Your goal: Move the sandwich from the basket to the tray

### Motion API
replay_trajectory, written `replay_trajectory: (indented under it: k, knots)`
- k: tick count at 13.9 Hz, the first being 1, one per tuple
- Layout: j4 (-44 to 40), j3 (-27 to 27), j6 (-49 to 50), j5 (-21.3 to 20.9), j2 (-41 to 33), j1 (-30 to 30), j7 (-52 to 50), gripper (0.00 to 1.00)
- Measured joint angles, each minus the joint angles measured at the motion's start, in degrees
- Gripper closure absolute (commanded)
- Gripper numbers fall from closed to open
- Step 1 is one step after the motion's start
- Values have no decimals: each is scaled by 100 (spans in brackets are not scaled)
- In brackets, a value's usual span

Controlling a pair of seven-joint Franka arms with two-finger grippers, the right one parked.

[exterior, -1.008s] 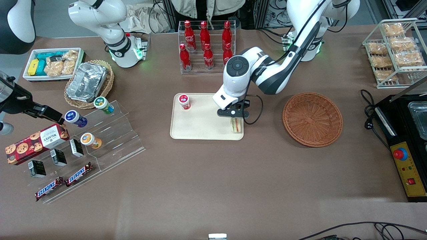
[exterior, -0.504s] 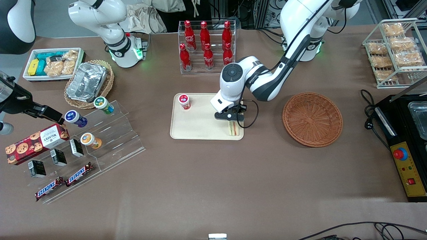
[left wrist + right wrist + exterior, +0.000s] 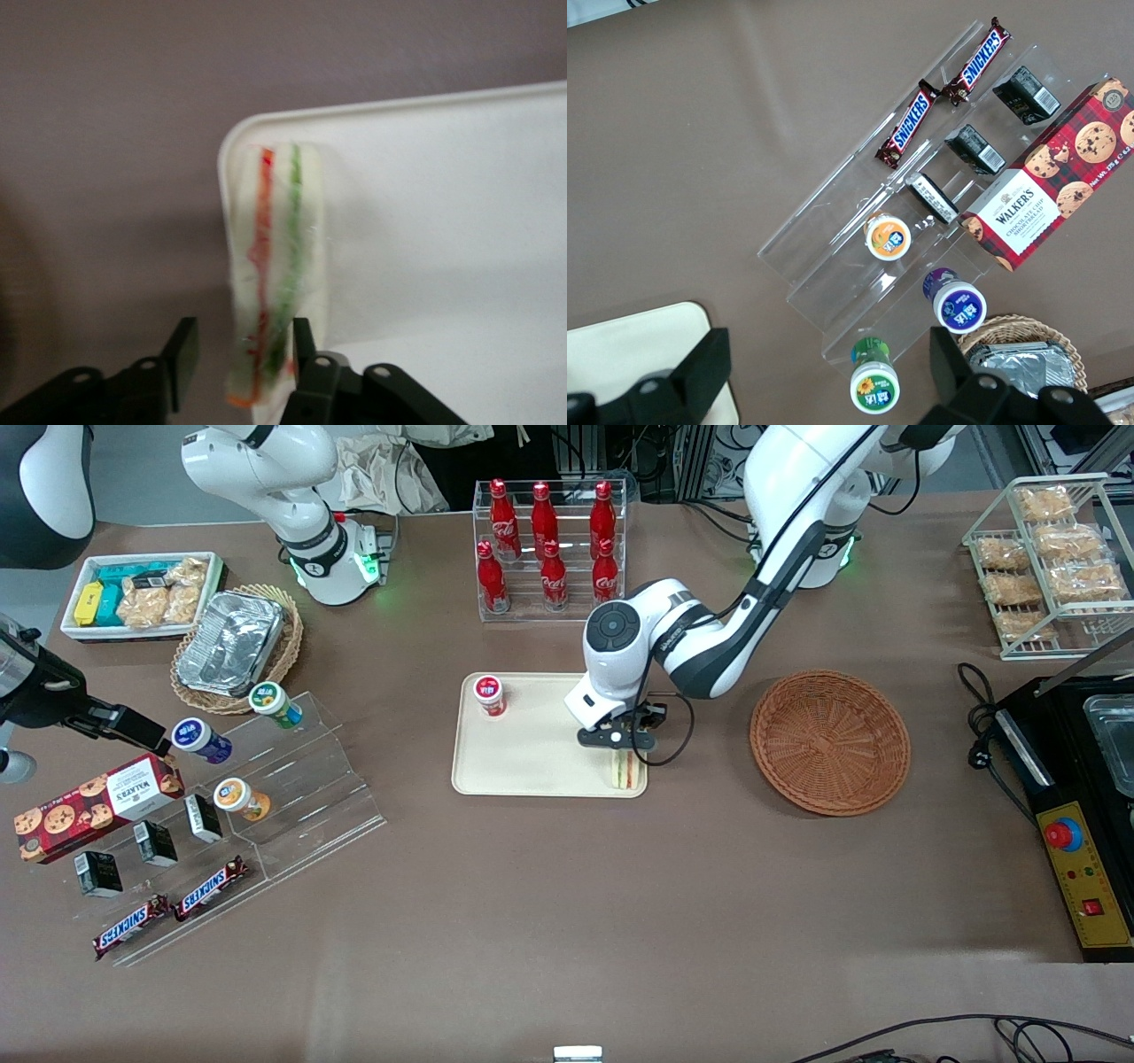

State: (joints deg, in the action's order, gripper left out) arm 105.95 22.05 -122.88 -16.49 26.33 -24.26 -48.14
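I had the gripper [image 3: 237, 359] spread open astride the sandwich [image 3: 275, 292], released at the tray [image 3: 523, 766] corner; next call: a straight lift clear.

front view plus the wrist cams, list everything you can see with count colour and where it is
sandwich: 1, pale bread with red and green filling, on the tray's corner nearest the basket
tray: 1, cream, mid table
basket: 1, reddish-brown wicker, beside the tray toward the working arm's end
red-lidded cup: 1, on the tray
cola bottles: 6, red, in a clear rack farther from the front camera than the tray
foil container: 1, silver, in a lighter wicker basket
white bin: 1, holding snacks
Snickers bars: 2, on the clear stepped stand
cookie box: 1, red tartan
wire rack: 1, holding bagged tan snacks
gripper: 1, black, open, fingers either side of the sandwich
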Motion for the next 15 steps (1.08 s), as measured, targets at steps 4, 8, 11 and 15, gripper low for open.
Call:
replay_trajectory:
  k: [4,8,11,15]
  knots:
    - [-553,-22,1286,0,-746,298,-4,1]
    - [-597,-39,1771,0,-1577,1008,251,1]
    - [-591,-52,2045,68,-1847,1625,956,1]
    - [-594,-252,2448,602,-2206,2279,2346,1]
